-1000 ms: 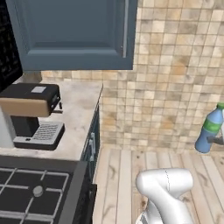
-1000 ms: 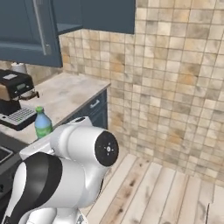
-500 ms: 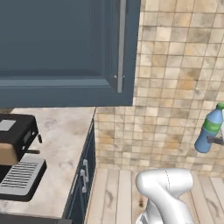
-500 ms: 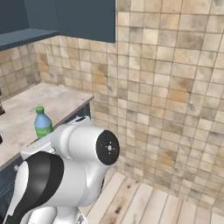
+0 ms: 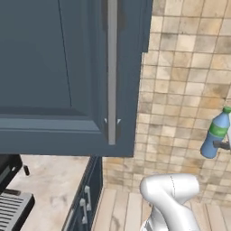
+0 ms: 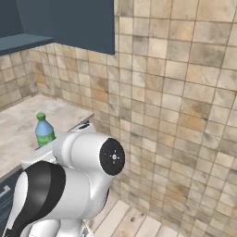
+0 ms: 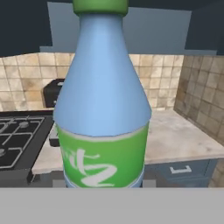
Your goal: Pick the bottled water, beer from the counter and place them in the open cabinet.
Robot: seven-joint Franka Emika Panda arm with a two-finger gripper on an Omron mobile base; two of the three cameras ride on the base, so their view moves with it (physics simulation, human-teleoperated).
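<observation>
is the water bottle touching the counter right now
Apart. In the left base view the bottled water hangs in mid-air against the tiled wall, well above and away from the counter.

Marbled counter (image 5: 49,180) under a black coffee machine (image 5: 11,200).

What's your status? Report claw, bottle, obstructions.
Claw shut on bottled water, held upright off counter. Cabinet door close ahead.

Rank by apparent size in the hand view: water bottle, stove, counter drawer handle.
1. Water bottle, largest by far, but it sits right at the camera, so this says little about true size.
2. Stove, partly cut off at the left edge.
3. Drawer handle, smallest.
</observation>
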